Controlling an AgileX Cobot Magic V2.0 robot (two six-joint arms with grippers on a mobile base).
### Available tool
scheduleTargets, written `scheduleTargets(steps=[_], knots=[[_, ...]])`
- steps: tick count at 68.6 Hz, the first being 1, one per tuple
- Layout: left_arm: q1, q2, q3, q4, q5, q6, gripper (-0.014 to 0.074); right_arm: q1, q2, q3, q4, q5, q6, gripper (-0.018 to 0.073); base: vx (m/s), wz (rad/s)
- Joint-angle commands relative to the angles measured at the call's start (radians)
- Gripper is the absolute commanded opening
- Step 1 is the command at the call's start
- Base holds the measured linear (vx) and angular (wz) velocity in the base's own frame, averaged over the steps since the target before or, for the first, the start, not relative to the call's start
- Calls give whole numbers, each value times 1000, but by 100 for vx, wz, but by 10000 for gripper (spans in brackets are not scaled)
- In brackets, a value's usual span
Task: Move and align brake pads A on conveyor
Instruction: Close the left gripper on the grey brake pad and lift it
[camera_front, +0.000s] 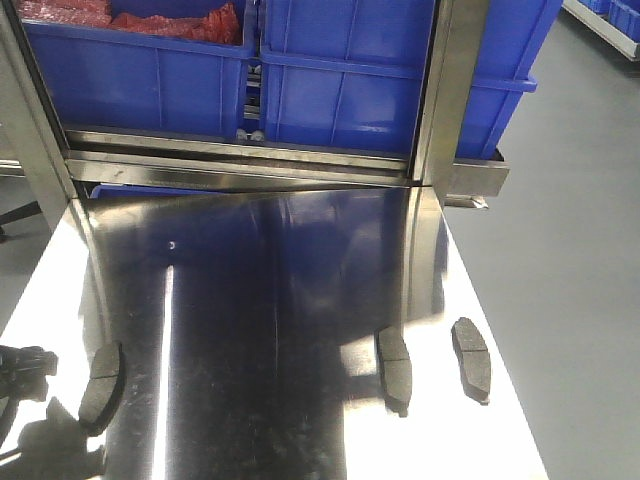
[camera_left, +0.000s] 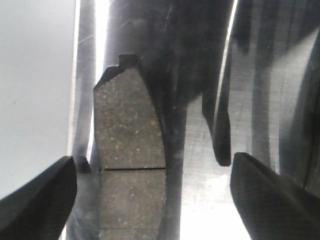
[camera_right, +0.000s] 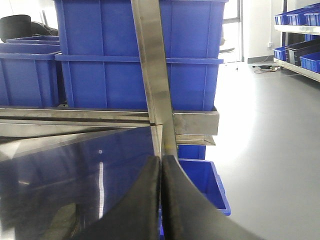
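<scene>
- Four pads lie flat on the steel table (camera_front: 250, 300). Each has its long axis running roughly from the near edge toward the blue bins (camera_front: 340, 80).
- The left brake pad (camera_front: 100, 385) lies close to the table's left edge. Its far end leans slightly to the right.
- The middle brake pad (camera_front: 395, 370) and the right brake pad (camera_front: 472, 358) lie near each other but apart, close to the table's right edge. They are roughly parallel, with their far ends leaning slightly left.
- In the left wrist view, a fourth pad, further left than the left brake pad, lies with its speckled friction face up. Its long axis runs straight away from the camera. The groove crosses it from side to side, and a small notched tab sits at the far end.
- The left gripper (camera_left: 155, 162) hangs over this pad, pointing down at the table. Its fingers (camera_left: 40, 200) are spread wide on either side of the pad and clear of it, holding nothing.
- In the front view, only part of that arm shows at the lower left frame edge.
- The right gripper (camera_right: 160, 162) is held off the table's right side, pointing level toward the steel post (camera_right: 155, 75) and the bins. Its fingers are pressed together with nothing between them.
</scene>
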Motion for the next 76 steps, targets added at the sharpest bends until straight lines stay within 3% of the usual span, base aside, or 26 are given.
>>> scheduleTargets(steps=[1, 12, 38, 62, 76], knots=[[1, -29, -25, -10, -26, 3, 575, 2, -16, 20, -2, -77, -3, -5, 0, 0], [1, -29, -25, -10, -18, 3, 552, 2, -16, 20, -2, -77, -3, -5, 0, 0], [1, 1, -25, -9, -17, 2, 379, 2, -16, 20, -2, -77, -3, -5, 0, 0], [1, 1, -25, -9, -15, 0, 310, 2, -16, 20, -2, -77, -3, -5, 0, 0], [1, 1, -25, -9, -15, 0, 206, 2, -16, 20, -2, -77, -3, -5, 0, 0]])
